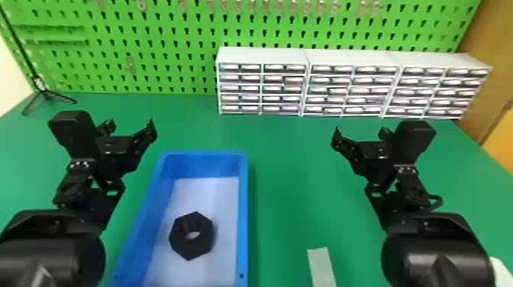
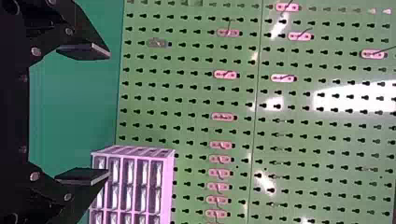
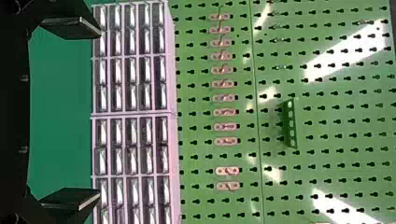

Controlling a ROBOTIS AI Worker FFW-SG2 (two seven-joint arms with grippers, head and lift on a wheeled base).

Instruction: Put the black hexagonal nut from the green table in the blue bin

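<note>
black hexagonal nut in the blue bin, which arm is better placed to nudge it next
Left, probably. The left gripper is open near the blue bin where the black hexagonal nut lies; the right gripper, also open, is farther off over the green table.

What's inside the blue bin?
The black hexagonal nut lies on the pale floor of the blue bin. The patch beneath it is covered, and the bin's near end is cut off by the head view's edge, so I can't tell what's there.

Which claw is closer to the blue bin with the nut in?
The left claw, near the far left corner of the blue bin. The right claw is farther off, past its right side.
</note>
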